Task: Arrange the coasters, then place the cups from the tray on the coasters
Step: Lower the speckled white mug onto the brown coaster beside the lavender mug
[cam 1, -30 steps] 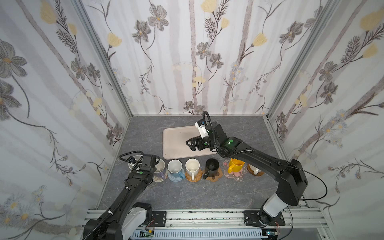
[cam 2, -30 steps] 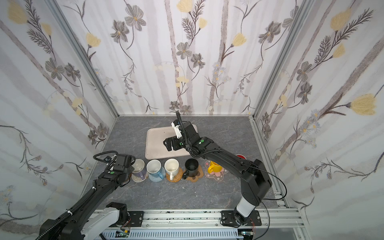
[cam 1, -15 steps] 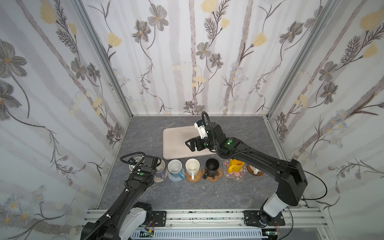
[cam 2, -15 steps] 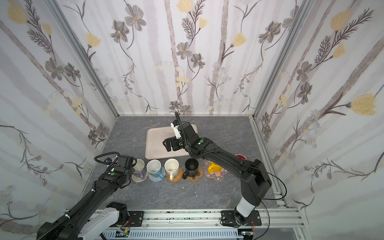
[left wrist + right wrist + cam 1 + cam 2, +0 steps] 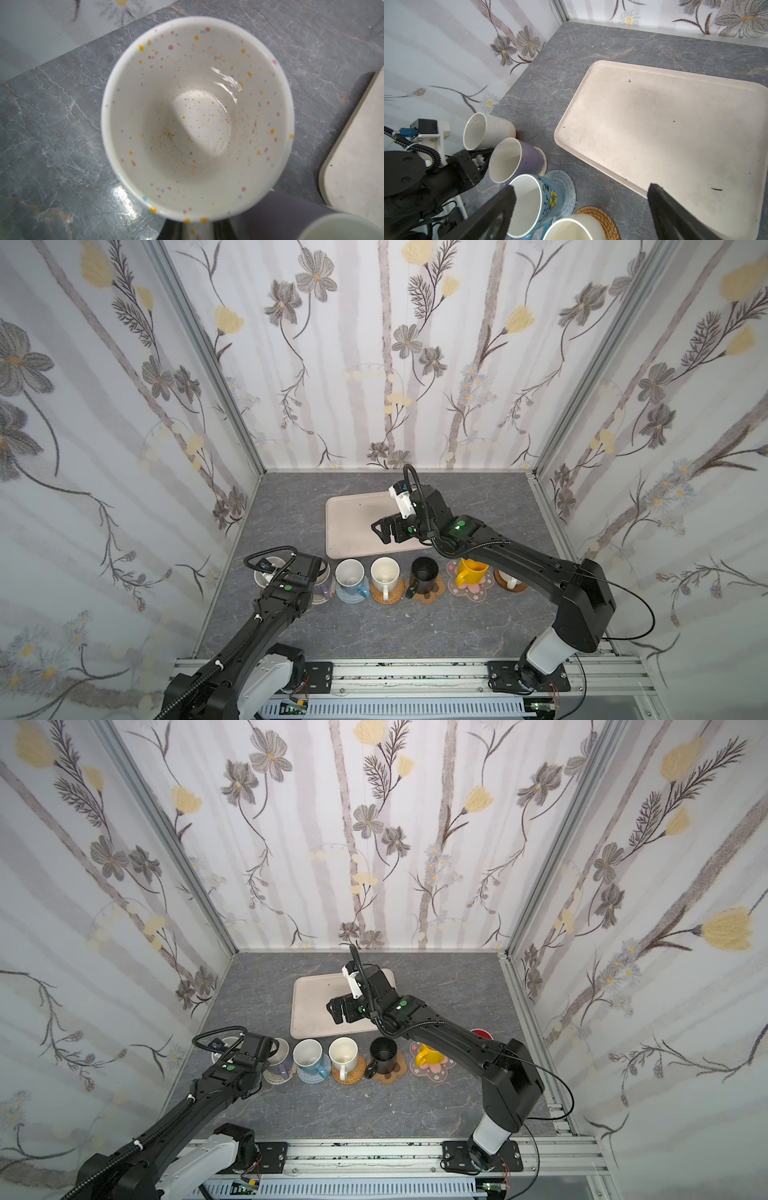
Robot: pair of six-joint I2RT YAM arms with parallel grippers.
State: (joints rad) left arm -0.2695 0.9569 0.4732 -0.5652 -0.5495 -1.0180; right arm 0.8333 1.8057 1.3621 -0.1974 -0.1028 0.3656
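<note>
A row of cups stood along the near part of the bench [image 5: 374, 630], each on its own coaster. From the right these were a white cup with red inside [image 5: 481, 1032] on a brown wooden disc [image 5: 515, 587] and a yellow cup [image 5: 469, 572] on the pink blossom coaster [image 5: 473, 595]. Next came a black cup [image 5: 424, 572] on the brown paw coaster [image 5: 432, 597] and a cream-white cup [image 5: 384, 570] on the rattan coaster [image 5: 600, 216]. After them were the light blue cup [image 5: 350, 574] on the blue crochet coaster [image 5: 566, 187] and the lavender cup [image 5: 529, 160] on a beige woven coaster [image 5: 272, 1077].

At the left end, close to the left wall, was the speckled cream cup [image 5: 197, 116], upright and just beside the lavender cup. The left jaws were drawn narrow on its handle, and a dark finger [image 5: 172, 231] showed on either side of the handle in the left wrist view. The bowl of the cup lay just beyond the fingertips. A brown coaster edge [image 5: 518, 136] showed at the cup's foot, but whether the cup sat on it could not be told.

Farther back lay the tray [image 5: 353, 522], its visible surface bare. The right jaws hung over its near right part, spread wide, with fingers [image 5: 500, 207] far apart and nothing between them. The cups stood on the near side of these jaws, none touching them.
</note>
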